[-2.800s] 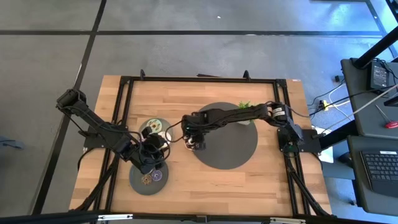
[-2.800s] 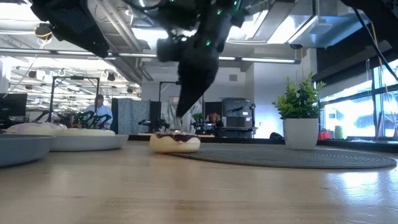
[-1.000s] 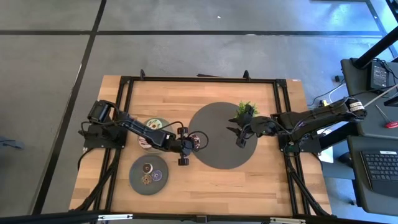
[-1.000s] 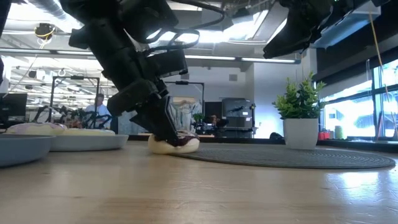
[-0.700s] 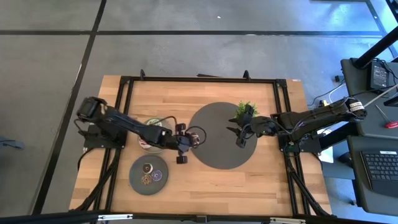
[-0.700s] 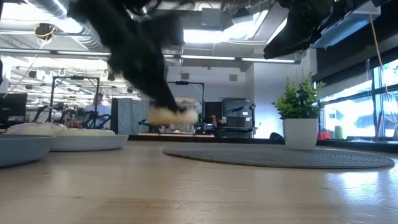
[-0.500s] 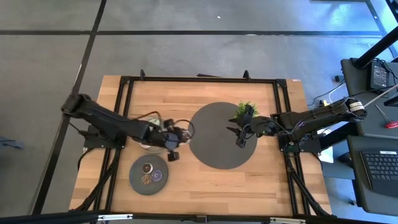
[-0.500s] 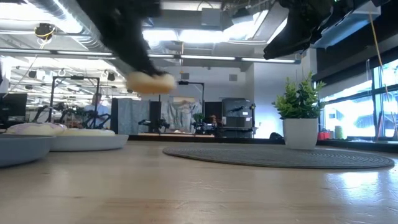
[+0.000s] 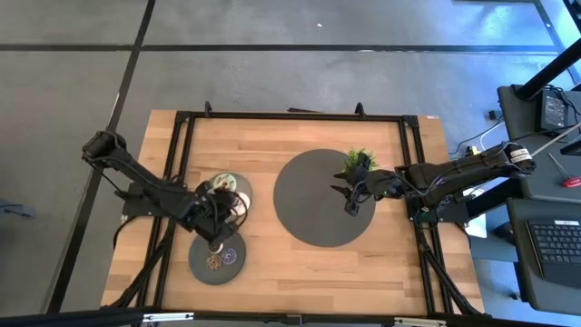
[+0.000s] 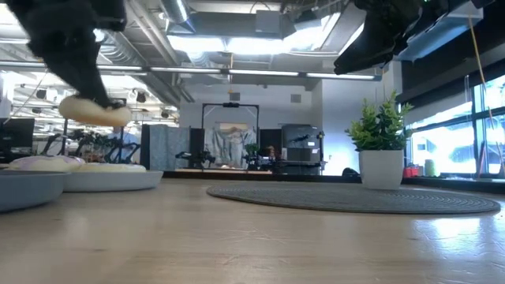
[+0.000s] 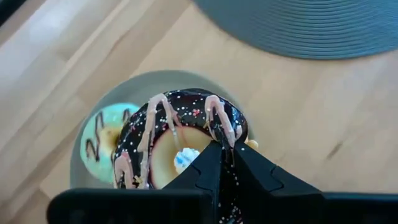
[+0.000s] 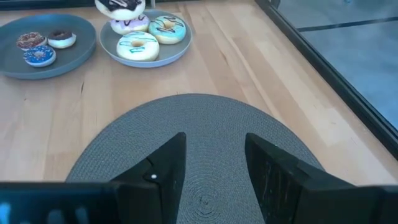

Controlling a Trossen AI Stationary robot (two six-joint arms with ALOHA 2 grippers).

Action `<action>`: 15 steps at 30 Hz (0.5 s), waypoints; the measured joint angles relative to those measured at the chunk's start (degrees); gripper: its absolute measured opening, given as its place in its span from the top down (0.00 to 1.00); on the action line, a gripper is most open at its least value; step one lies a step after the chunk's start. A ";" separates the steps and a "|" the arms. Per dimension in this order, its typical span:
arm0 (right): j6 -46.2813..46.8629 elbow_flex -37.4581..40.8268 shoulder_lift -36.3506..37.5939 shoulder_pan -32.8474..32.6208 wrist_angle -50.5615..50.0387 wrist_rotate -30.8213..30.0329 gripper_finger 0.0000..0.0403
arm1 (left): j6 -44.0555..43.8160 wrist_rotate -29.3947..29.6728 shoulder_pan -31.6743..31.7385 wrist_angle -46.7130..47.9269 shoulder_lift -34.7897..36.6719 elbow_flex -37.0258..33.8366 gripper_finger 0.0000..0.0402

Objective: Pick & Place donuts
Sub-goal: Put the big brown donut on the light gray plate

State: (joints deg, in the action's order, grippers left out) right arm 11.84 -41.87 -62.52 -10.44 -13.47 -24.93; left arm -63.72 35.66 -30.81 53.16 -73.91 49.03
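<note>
A chocolate donut with sprinkles and pink drizzle hangs in the air in my left gripper, which is shut on it, above the far grey plate at the table's left. The low view shows this donut well above the plates. On the plate under it lie a pale-green donut and a cream one. A second plate, nearer the front, holds three tiny donuts. My right gripper hovers open over the round grey mat, with nothing between its fingers. My left gripper pinches the donut's ring between its two fingers, one finger on the hole's side and the other on the outer side. The fingers slant down from the table's left. The donut is lifted clear, tilted, above the plate.
A small potted plant stands on the mat's far right part, close to my right gripper. Bare wood lies along the table's near edge. Black frame rails run along the table's sides. A person shows far off in the room in the low view.
My left gripper has lifted the chocolate donut from the mat's left edge and carried it up and toward the table's left. It now hangs over the far plate, clear of the table.
</note>
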 joint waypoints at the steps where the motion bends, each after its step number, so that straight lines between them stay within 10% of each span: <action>1: 0.04 0.00 0.00 0.00 0.00 0.00 0.59 | -1.86 0.77 -0.51 -0.26 0.00 -1.02 0.93; 15: 0.10 0.00 0.00 0.02 0.46 0.03 0.59 | -13.58 5.67 -1.31 -3.85 -0.02 -9.37 0.92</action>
State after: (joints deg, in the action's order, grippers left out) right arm 11.94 -41.87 -62.52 -10.41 -13.02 -24.90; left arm -77.31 41.33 -32.12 49.32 -73.93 39.66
